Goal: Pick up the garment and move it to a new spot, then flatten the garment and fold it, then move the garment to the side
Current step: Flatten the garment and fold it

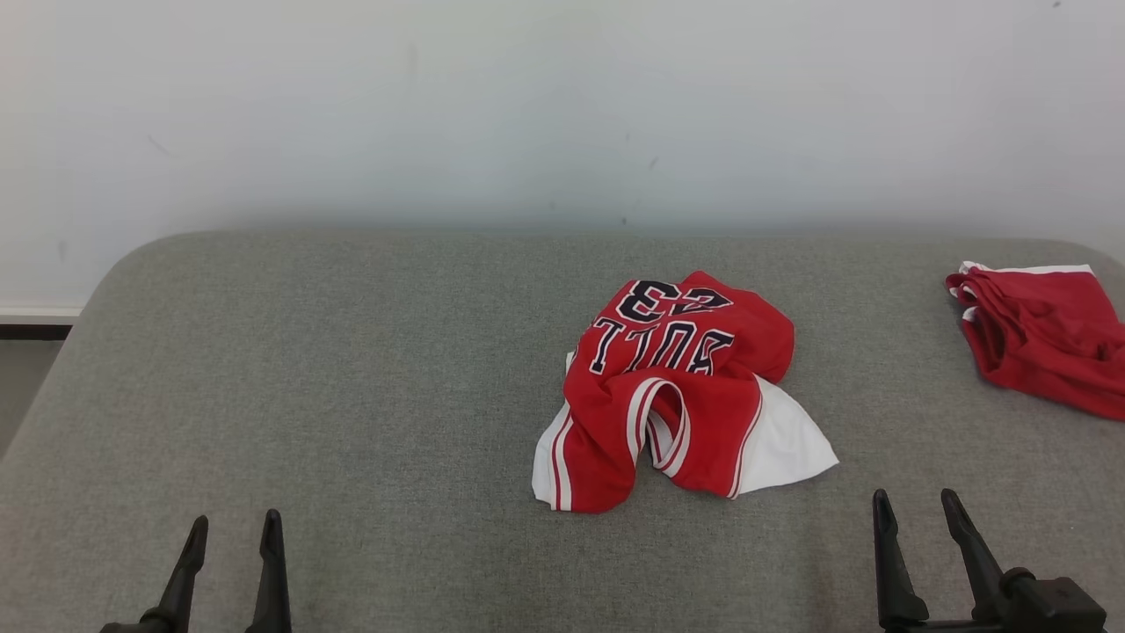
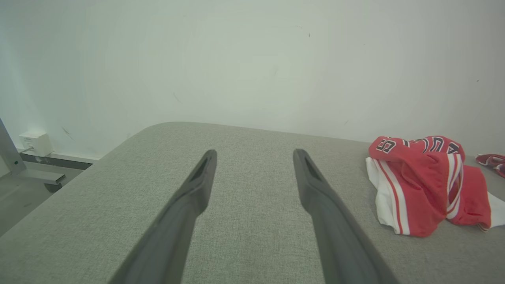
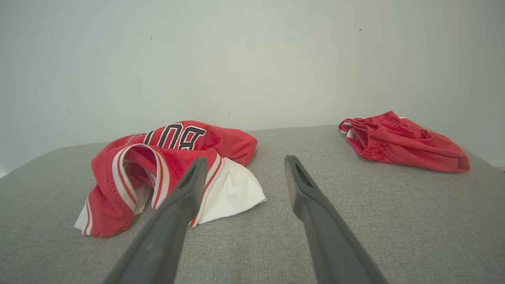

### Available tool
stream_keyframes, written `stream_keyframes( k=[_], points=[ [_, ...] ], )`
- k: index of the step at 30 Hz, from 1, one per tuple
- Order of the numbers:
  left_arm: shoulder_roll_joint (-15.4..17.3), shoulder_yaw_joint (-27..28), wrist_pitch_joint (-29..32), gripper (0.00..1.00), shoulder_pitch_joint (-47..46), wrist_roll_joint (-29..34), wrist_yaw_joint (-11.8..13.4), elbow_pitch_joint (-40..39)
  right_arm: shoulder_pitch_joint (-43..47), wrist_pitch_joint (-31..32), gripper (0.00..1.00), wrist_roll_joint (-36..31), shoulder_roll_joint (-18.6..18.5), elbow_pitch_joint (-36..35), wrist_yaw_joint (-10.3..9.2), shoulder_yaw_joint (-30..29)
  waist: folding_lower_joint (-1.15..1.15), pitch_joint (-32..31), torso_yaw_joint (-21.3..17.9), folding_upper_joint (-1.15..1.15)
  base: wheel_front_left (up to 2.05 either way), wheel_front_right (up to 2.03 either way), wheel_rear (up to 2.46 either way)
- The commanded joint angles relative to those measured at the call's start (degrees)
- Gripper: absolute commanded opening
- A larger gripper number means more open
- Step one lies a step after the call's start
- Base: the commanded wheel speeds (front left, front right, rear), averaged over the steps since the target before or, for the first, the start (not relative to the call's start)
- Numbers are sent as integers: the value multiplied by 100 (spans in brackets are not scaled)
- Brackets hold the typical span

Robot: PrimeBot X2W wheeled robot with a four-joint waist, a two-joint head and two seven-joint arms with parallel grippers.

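the crumpled red jersey [image 1: 677, 387] lies mid tabletop [image 1: 352, 396], nearer your right pincer [image 1: 914, 495]. it looks light, limp, likely slippery: pinch the striped armhole trim [image 1: 655, 413]. right pincer and left pincer [image 1: 236, 519] both gape empty.

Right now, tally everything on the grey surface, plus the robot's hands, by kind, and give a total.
Red-and-white jersey, crumpled: 1
Plain red garment, bunched at the far right: 1
Robot hands, both open and empty: 2 (left hand, right hand)
Total: 4
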Motion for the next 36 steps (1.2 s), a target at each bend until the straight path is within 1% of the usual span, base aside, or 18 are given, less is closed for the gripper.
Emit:
stream_keyframes(
  k=[1, 11, 18, 26, 36],
  points=[
    [-29, 26, -17, 100, 36, 60, -22, 12, 41, -15, 100, 20, -1, 6, -14, -3, 0, 4, 1, 0, 0, 0, 0],
    [-84, 102, -17, 100, 8, 143, -82, 63, 33, -22, 100, 27, -1, 24, -14, 7, 0, 6, -17, 0, 0, 0, 0],
    [-83, -93, -5, 100, -278, 189, -172, 193, -44, -20, 100, 34, 0, 53, -14, 65, 0, 64, -156, 0, 0, 0, 0],
    [-34, -608, 113, 100, -1094, 181, -296, 622, -183, -46, 100, 60, -1, 110, -14, 157, 0, 363, -571, 0, 0, 0, 0],
    [-3, -1468, 93, 100, -2007, 50, -339, 1441, -372, -159, 100, 115, 0, 228, -14, 181, 0, 827, -1174, 0, 0, 0, 0]
  ],
)
